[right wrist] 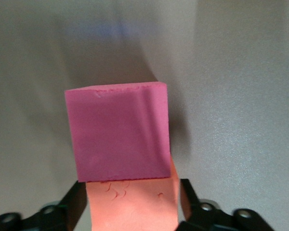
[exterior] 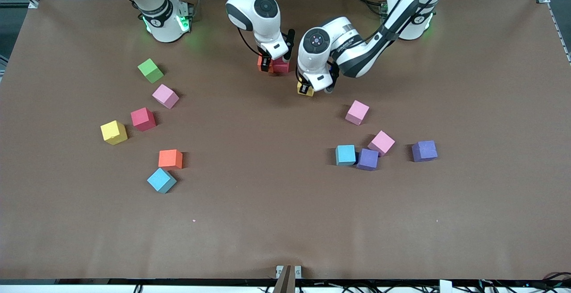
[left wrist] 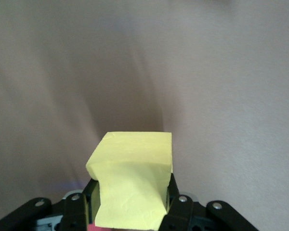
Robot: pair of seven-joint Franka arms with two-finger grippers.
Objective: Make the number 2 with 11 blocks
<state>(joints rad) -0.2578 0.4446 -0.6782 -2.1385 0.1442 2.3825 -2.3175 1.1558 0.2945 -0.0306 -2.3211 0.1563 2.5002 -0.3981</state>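
While both arms reach to the middle of the table (exterior: 276,221) near the robots' bases, the left gripper (exterior: 306,88) has its jaws closed on the sides of a yellow cube (exterior: 305,89), seen in the left wrist view (left wrist: 131,180) clamped between the fingers (left wrist: 176,211), low at the tabletop; whether it touches the surface cannot be told. Beside it, toward the right arm's end, the right gripper (exterior: 266,64) is opening its jaws around an orange cube (right wrist: 132,204), which shows in the front view (exterior: 261,61) pressed edge to edge against a red cube (exterior: 281,66), also seen in the right wrist view (right wrist: 119,132). These three cubes are all there is of the number 2 so far. The other blocks lie loose in two groups, well apart from the grippers. Toward the right arm's end sit a green cube (exterior: 150,70), a pink cube (exterior: 165,96), a second red cube (exterior: 143,119), a second yellow cube (exterior: 113,132), a second orange cube (exterior: 170,159) and a blue cube (exterior: 161,180), the last two close together. Toward the left arm's end lie another pink cube (exterior: 357,112), a third pink cube (exterior: 381,142) touching a purple cube (exterior: 368,159), which in turn touches a second blue cube (exterior: 345,154), and a second purple cube (exterior: 424,150) on its own. Between the two groups a broad strip of bare tabletop runs from the grippers down to the table edge nearest the front camera.
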